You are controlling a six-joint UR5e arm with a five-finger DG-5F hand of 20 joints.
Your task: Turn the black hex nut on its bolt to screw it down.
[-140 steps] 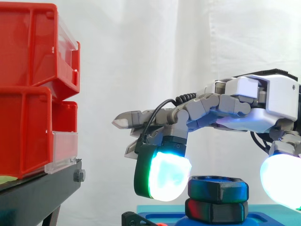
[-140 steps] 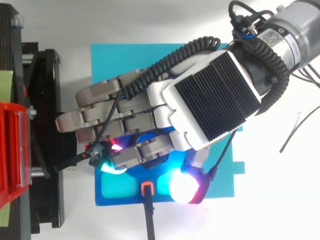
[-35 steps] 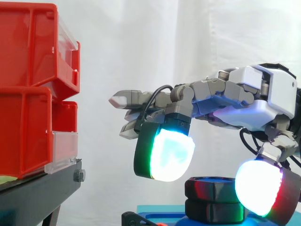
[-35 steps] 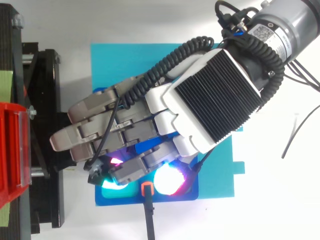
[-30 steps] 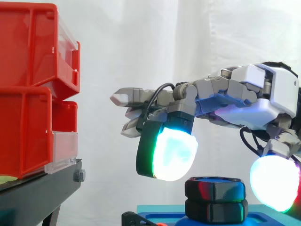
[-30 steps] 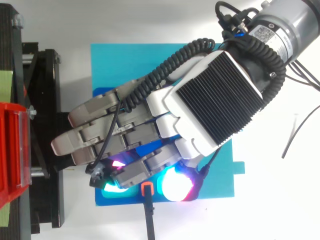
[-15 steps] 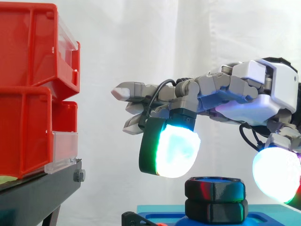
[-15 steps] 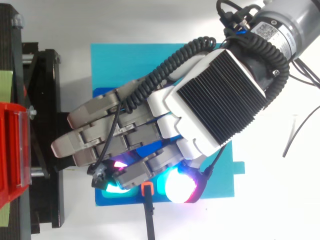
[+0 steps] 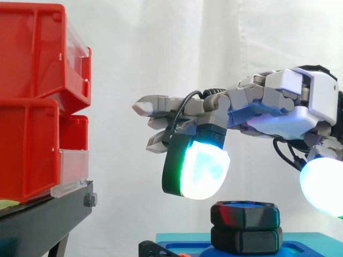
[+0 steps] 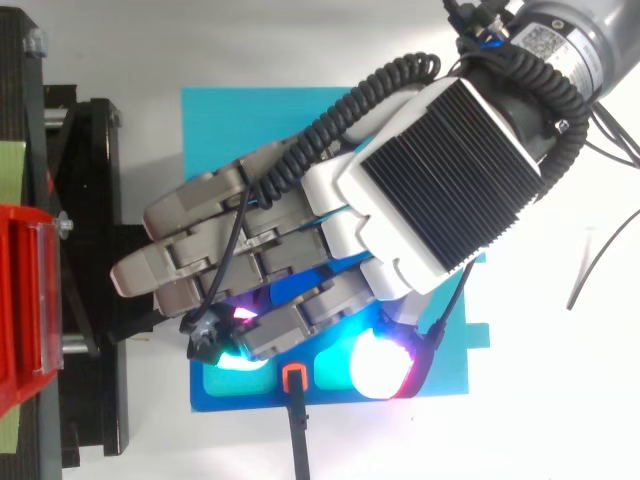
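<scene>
Hand (image 9: 292, 112) is hovering above the black hex nut (image 9: 245, 215). I am keeping the fingers loosely spread, gripping nothing, with the glowing pads (image 9: 203, 174) hanging clear of it. The nut is sitting on its bolt on the blue base (image 9: 305, 247), resting against a second hex piece (image 9: 246, 239). I am judging it nearly seated, and a final turn may be remaining.

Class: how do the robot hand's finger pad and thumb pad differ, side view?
The finger pad hangs above the nut's left edge; the thumb pad hangs lower, to its right. The finger pad shows a dark green-lit back; the thumb pad none. Both glow, clear of the nut.
</scene>
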